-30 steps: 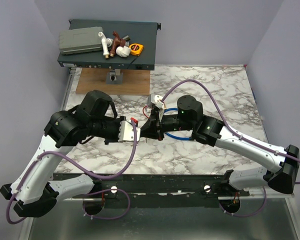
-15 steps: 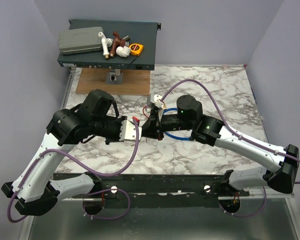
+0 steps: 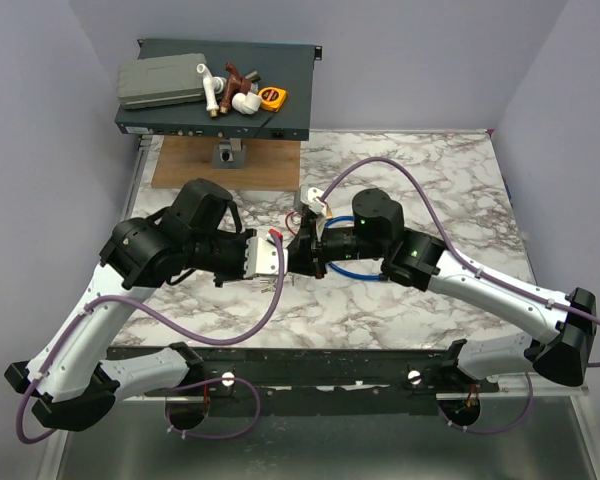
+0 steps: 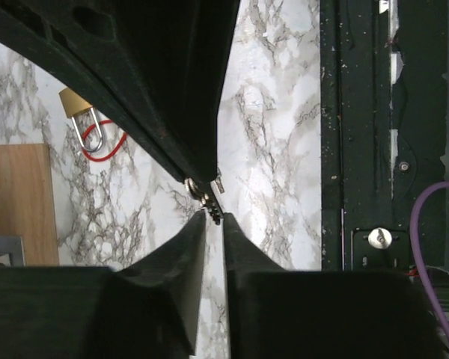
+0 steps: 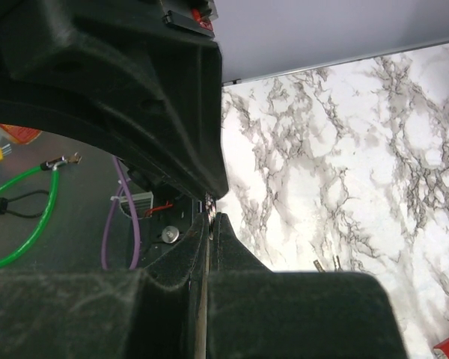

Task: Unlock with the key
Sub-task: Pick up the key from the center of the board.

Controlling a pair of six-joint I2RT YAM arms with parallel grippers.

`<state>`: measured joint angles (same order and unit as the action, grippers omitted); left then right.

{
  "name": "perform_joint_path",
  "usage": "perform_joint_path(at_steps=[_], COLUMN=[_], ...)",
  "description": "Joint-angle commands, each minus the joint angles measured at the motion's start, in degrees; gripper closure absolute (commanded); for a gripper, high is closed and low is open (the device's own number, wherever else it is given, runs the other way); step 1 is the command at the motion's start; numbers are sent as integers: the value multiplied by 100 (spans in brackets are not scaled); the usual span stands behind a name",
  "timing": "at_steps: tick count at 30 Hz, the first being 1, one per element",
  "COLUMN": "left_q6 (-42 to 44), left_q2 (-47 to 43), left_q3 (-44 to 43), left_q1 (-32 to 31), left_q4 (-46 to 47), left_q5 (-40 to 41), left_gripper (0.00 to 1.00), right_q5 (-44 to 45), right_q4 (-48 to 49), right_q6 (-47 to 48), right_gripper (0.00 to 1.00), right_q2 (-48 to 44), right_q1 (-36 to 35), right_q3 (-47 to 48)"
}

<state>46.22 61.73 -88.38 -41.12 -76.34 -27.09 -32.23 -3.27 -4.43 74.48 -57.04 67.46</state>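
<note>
At the table's middle my two grippers meet tip to tip. My right gripper (image 3: 300, 256) (image 5: 212, 217) is shut on a tiny metal piece, apparently the key (image 4: 208, 200) (image 5: 211, 207); only its thin edge shows. In the left wrist view the right gripper's black fingers come down from the top. My left gripper (image 3: 278, 258) (image 4: 214, 218) stands open by a narrow gap, its tips right at that metal piece. The brass padlock (image 4: 75, 102) with its silver shackle lies on the marble to the far side, a thin red cord (image 4: 112, 143) looped by it.
A blue cable lock (image 3: 355, 270) lies under my right arm. Two small metal bits (image 5: 326, 262) lie on the marble below the grippers. A wooden board (image 3: 225, 160) and a dark shelf (image 3: 297, 77) holding tools stand at the back left.
My left arm has pushed a little to the right, toward the right gripper, and its fingers have parted slightly. The right arm has barely moved.
</note>
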Motion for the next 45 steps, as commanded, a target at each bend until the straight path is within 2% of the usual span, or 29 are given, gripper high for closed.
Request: perform_joint_path(at_steps=[1,3,7,20,30,35,36,37,38,42,44,45], left_q6=[-25,-53,-112,-375,-825,-777,-762,-733,-713,-602,-566,-557], left_q2=[119,224,262,223,388,312,269,221,180,111,119,128], left_q3=[-263,-462,-689,-666,-1156,-866,-763,-607,-476,-229,-199,-200], left_q1=[-36,-36,-41,-38,-36,-38,-39,-37,-38,-37,-38,-39], left_q4=[-298,-524,-690,-549,-397,-197,-79,30,160,412,405,388], left_q5=[-432,-616,-745,-922,-1299,-942,-776,-608,-475,-136,-122,-121], left_gripper=[94,100,100,100,100,100,100,100,100,100,100,100], right_q5=[208,362,480,463,454,282,205,132,65,83,214,290], right_q4=[51,89,-20,-123,-245,-156,-163,-180,-207,-321,-358,-381], right_q6=[52,69,176,223,251,205,202,196,188,213,248,277], right_gripper=[99,99,99,99,99,99,97,89,76,47,38,37], right_q2=[17,-6,60,78,159,-47,-84,-115,-137,-178,-208,-223], right_q1=[-17,-10,-18,-17,-115,-116,-115,-115,-115,-115,-115,-122], right_q3=[150,110,135,179,207,68,49,40,31,52,82,104])
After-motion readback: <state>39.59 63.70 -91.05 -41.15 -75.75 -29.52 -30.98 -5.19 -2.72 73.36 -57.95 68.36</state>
